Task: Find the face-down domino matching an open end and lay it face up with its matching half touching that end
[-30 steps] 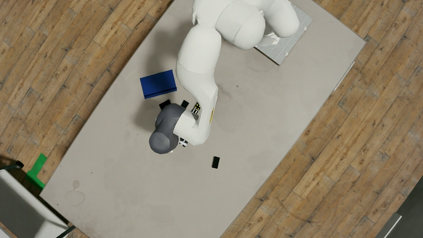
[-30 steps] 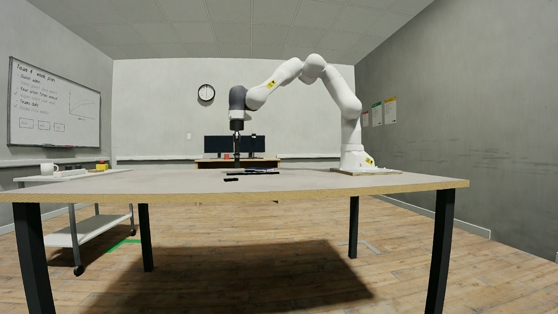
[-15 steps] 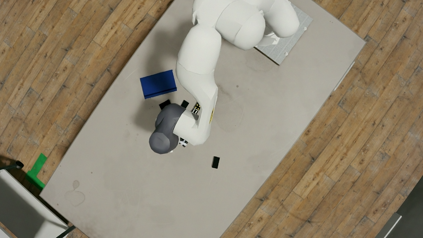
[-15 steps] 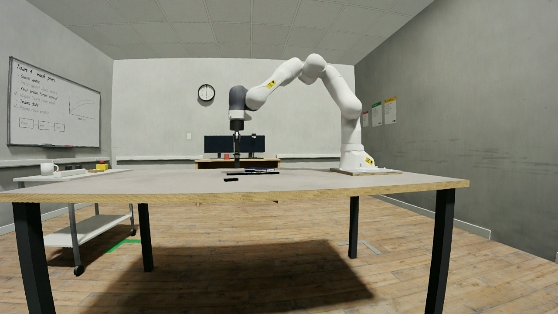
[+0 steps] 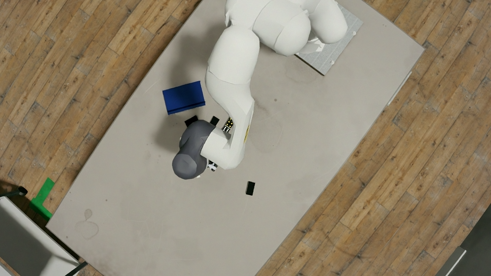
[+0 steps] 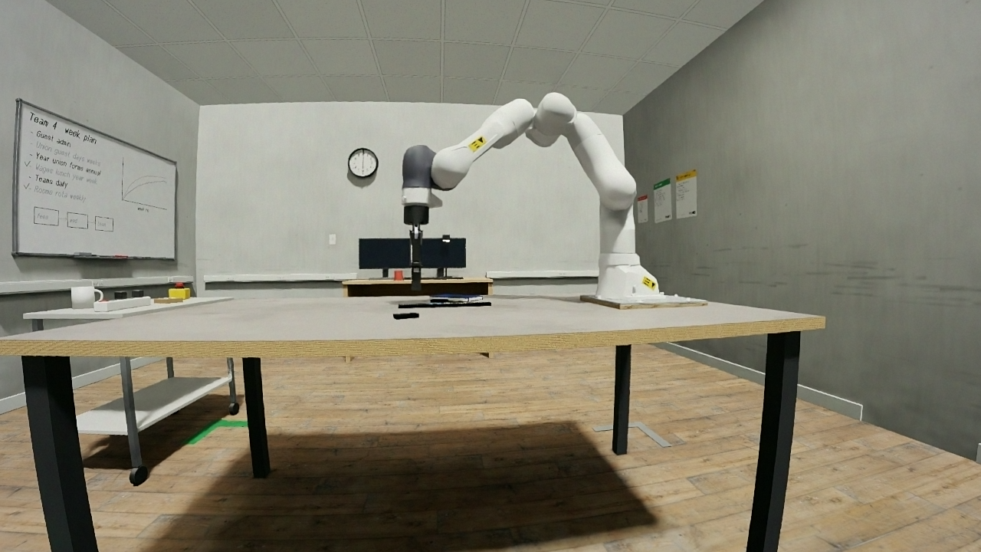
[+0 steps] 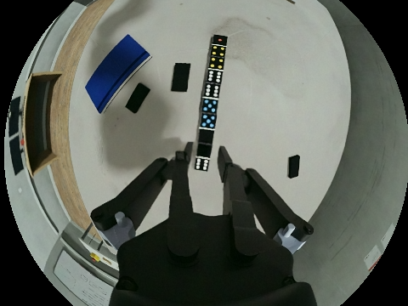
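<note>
Overhead, the arm hides most of the domino line near centre. In the exterior view, the gripper is edge-on, finger gap unreadable. In the wrist view, its fingers stand moderately apart, unloaded; the line runs upper centre to centre, red one to white six.

I see even, soft light, a broad dark shadow under the bench, and fisheye bending at the wrist view's rim.
</note>
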{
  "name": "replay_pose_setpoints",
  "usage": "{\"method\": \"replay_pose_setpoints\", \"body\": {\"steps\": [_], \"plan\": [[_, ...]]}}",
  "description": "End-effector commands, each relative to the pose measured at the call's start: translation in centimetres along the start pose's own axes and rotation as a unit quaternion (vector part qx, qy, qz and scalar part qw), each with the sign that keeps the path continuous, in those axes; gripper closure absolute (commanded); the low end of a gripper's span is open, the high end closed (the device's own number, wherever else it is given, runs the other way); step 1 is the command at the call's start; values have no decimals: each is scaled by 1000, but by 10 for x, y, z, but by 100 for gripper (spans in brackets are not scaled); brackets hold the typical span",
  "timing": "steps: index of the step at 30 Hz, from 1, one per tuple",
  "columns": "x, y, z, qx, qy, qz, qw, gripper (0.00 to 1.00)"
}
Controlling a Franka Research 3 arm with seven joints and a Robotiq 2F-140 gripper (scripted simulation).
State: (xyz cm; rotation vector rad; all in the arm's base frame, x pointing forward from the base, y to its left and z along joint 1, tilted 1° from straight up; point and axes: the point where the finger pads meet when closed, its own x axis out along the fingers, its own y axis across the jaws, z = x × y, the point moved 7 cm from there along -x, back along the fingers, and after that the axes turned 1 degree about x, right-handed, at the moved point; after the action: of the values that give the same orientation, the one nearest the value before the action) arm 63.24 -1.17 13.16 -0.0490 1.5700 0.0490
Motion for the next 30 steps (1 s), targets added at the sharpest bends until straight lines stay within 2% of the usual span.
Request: {"method": "replay_pose_setpoints", "body": {"steps": [1, 22, 30], "plan": [[-10, -1, -1, -2, 2, 0, 1000, 66], [-64, -1, 0, -2, 2, 0, 1000, 66], [-73, -1, 0, -2, 2, 0, 1000, 66]]}}
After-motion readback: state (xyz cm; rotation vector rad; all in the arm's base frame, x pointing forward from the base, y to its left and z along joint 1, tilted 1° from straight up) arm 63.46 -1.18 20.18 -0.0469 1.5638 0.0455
